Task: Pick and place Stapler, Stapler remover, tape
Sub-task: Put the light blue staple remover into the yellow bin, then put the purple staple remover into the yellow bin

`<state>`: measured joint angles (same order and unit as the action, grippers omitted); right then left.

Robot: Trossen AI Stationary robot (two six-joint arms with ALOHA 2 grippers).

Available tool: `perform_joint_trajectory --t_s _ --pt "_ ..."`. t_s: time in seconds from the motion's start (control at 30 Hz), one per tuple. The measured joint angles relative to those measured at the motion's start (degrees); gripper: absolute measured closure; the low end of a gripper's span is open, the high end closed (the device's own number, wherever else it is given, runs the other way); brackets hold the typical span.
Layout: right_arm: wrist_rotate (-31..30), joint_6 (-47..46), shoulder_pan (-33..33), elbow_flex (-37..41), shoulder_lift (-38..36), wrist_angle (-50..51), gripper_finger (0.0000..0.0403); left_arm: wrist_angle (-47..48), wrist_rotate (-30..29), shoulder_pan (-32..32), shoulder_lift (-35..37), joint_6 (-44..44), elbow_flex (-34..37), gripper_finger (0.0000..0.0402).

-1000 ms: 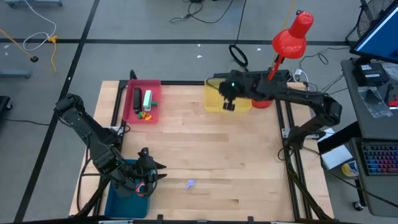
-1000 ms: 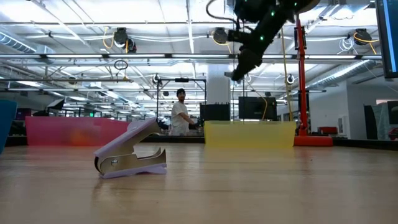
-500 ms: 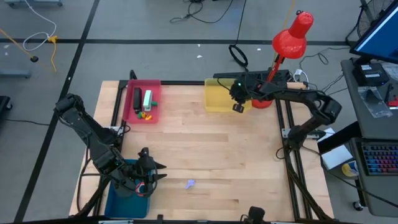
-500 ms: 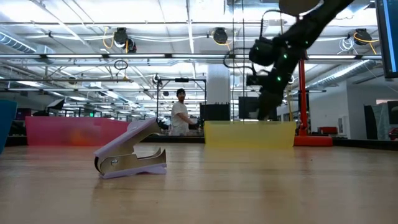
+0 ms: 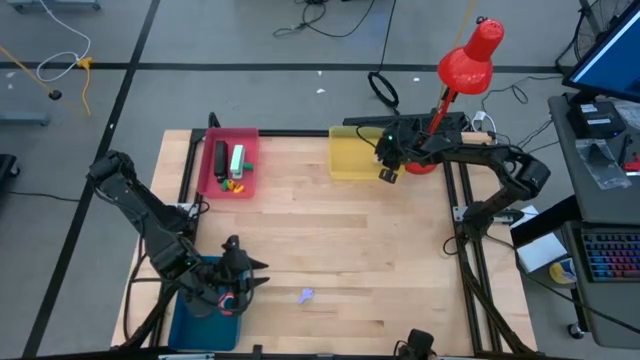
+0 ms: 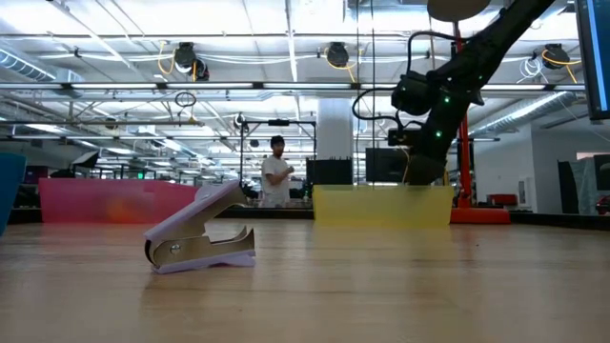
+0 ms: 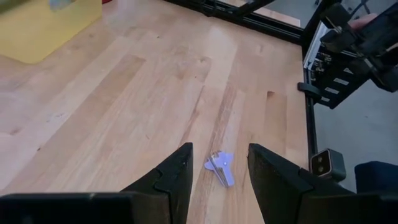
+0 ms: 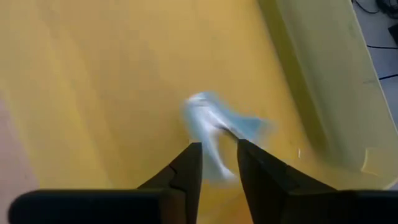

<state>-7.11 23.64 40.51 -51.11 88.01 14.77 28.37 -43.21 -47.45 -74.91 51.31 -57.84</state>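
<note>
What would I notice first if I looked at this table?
Probably the right gripper reaching into the yellow tray at the table's far edge, a pale blue thing at its fingertips. Then the lilac staple remover, alone on the wood near the front.

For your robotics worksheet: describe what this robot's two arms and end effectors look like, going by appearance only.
Both arms are dark, jointed and chunky. The right arm shows a small green light near its wrist; the left arm is matt black. Each end effector, left and right, has two flat, dark, tapering fingers.
</note>
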Motion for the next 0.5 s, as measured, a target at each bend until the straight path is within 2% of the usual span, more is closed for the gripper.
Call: perform_joint_trajectory --t_s 0.27,0.5 --pt "-0.13 -0.28 -0.28 0.0 -0.04 -0.15 0.0263 0.02 -0.05 0.6 0.0 -0.11 0.0 0.0249" --pt "-0.07 -0.35 -3.35 0.02 -3.67 -0.43 0.0253 0.02 -0.03 0.6 0.0 -0.17 0.0 0.0249"
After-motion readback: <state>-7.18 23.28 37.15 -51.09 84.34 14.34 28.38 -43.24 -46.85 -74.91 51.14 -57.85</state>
